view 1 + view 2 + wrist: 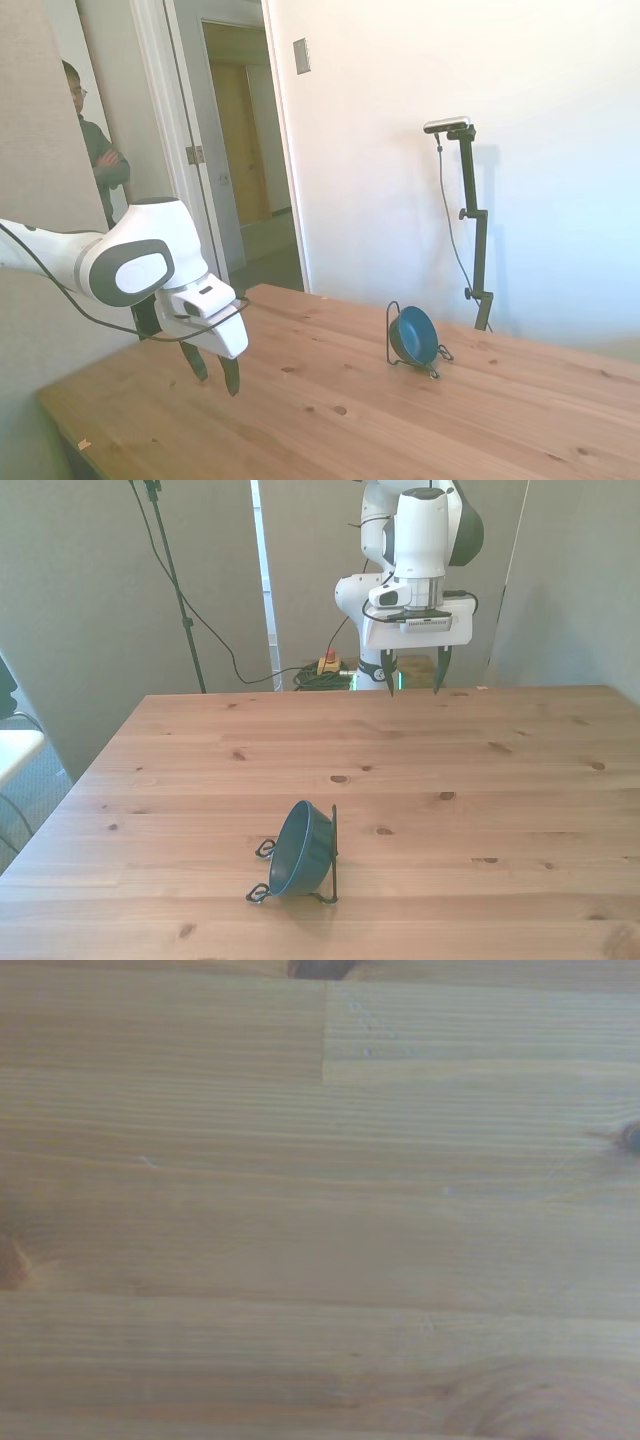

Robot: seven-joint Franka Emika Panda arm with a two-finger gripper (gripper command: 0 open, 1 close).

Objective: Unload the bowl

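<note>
teal bowl [301, 848] tilted in wire stand [333, 852] near table [520, 780] edge, gripper [412, 675] spread, well apart

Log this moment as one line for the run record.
gripper: jaws open, empty, above table | bowl: on edge in wire stand, untouched | gripper far from bowl | unloading not begun

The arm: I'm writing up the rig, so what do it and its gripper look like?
A white Franka arm with rounded casings and a grey oval joint cap, and a thin black cable looping along it. Its gripper has a white boxy body and two slim dark fingers.
</note>
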